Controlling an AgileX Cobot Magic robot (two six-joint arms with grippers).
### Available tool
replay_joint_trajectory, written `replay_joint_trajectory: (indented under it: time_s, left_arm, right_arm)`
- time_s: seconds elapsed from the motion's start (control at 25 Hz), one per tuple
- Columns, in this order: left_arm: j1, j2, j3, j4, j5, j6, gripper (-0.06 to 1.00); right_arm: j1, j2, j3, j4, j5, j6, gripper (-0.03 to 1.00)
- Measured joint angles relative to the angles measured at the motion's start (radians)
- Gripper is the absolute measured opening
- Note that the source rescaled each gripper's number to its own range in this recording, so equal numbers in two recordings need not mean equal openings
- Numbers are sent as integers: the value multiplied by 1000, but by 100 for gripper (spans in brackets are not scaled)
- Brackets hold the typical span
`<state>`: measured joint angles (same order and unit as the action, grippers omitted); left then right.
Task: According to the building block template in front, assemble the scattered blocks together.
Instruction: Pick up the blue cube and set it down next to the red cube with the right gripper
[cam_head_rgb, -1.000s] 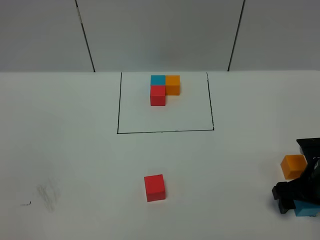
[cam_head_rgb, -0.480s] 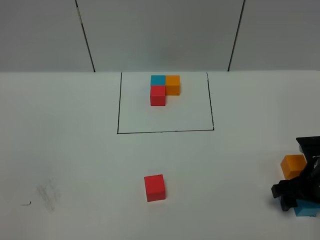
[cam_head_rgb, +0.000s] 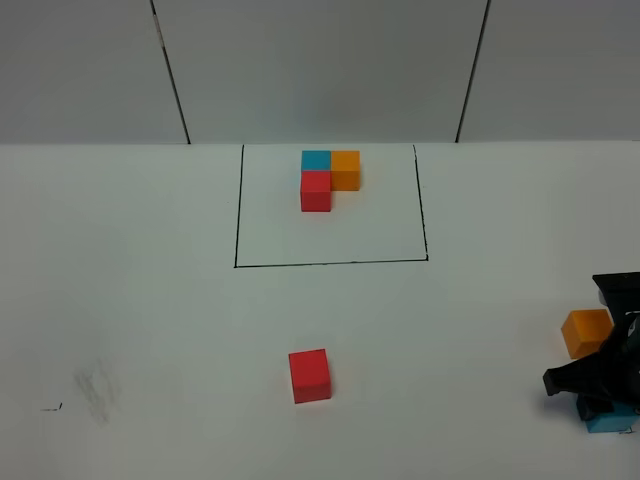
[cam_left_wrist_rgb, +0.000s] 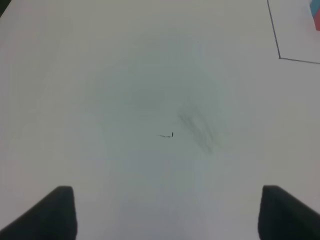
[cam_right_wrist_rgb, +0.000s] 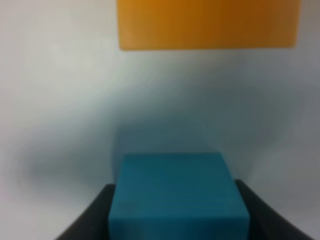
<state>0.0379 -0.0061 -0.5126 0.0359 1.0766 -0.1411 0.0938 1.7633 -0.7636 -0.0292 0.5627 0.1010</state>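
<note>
At the table's (cam_head_rgb: 150, 300) near right edge: right gripper (cam_right_wrist_rgb: 177, 220), jaws now pressed against both sides of the blue cube (cam_right_wrist_rgb: 175, 185), which sits on the surface just beside the orange cube (cam_head_rgb: 586, 332). Judged: first pick secured, lift not yet begun. Against the earlier frame: jaws narrower and less blue showing; red cube (cam_head_rgb: 309, 375), orange cube and template (cam_head_rgb: 328, 178) unmoved. Left gripper (cam_left_wrist_rgb: 165, 215): spread wide, holding nothing.

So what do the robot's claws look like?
Both are plain black. The left claw shows two blunt, wedge-shaped fingers with rounded corners. The right claw has dark, sloping fingers too, and looks blocky from above. No cables or markings show.
</note>
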Motion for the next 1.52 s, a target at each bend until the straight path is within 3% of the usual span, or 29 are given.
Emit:
replay_joint_trajectory:
  time_s: [0.8,1.0,1.52]
  left_arm:
    - [0,0,0,0,0,0,100]
    - [0,0,0,0,0,0,100]
    - [0,0,0,0,0,0,100]
  right_arm:
    - [0,0,0,-17,-7,14,20]
    - [0,-10,0,-18,38,31,20]
    - [20,-382,0,144,123,40,20]
